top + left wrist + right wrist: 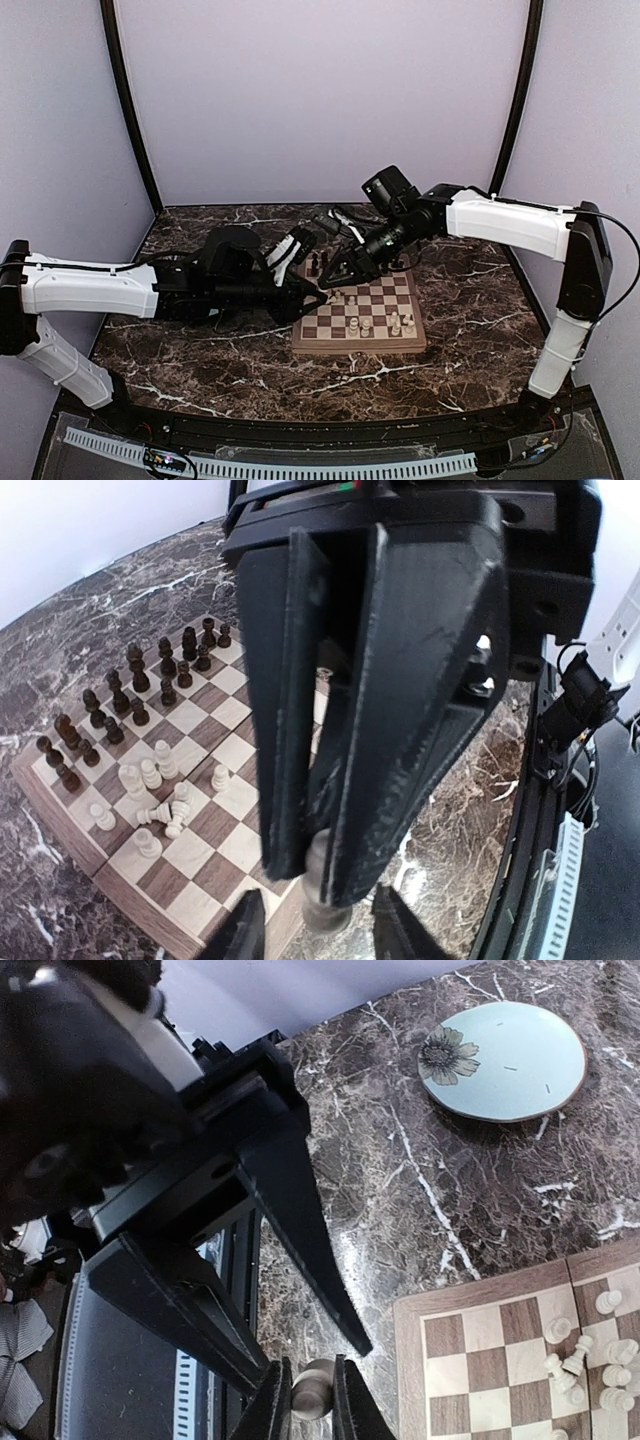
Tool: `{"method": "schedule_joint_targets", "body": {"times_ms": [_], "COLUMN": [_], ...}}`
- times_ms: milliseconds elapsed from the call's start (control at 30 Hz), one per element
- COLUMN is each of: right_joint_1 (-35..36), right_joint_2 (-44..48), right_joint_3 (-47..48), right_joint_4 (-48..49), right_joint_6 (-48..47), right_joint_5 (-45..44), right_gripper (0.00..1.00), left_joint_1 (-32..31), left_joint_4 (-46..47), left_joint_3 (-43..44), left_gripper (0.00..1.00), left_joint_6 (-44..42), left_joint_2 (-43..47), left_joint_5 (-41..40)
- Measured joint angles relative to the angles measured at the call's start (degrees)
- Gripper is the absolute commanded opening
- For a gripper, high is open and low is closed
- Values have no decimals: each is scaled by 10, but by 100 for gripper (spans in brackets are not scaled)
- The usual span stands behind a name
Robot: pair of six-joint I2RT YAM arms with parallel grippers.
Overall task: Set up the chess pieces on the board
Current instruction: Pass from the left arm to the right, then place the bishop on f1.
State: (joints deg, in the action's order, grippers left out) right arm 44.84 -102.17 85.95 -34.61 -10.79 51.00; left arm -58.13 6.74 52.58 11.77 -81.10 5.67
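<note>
The board [372,300] lies mid-table. Dark pieces [130,695] stand in two rows along its far side. Several cream pieces [150,778] cluster near its near side, some toppled. My right gripper [312,1405] is shut on a pale piece [312,1392] and holds it just off the board's left corner. In the left wrist view the right gripper [322,865] fills the middle, with the pale piece [322,895] sticking out below. My left gripper [318,935] is open, its fingertips [240,932] on either side of that piece and not touching it. The grippers meet in the top view [322,285].
A round pale-teal plate [505,1060] with a flower print sits on the dark marble table [420,1190] away from the board [480,1360]. Cream pieces [600,1355] show at that view's right edge. Purple walls enclose the table.
</note>
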Motion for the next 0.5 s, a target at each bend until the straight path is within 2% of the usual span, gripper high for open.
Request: {"method": "schedule_joint_targets", "body": {"times_ms": [133, 500], "right_joint_1": [-9, -67], "right_joint_2": [24, 176], "right_joint_3": [-29, -218], "right_joint_4": [-1, 30], "right_joint_6": [-13, -94], "right_joint_5": [-34, -165], "right_gripper": [13, 13], "left_joint_1": [0, 0], "left_joint_4": [-2, -9], "left_joint_3": [0, -8], "left_gripper": [50, 51], "left_joint_6": [-5, -17], "left_joint_2": [-1, 0], "left_joint_5": [-6, -13]}}
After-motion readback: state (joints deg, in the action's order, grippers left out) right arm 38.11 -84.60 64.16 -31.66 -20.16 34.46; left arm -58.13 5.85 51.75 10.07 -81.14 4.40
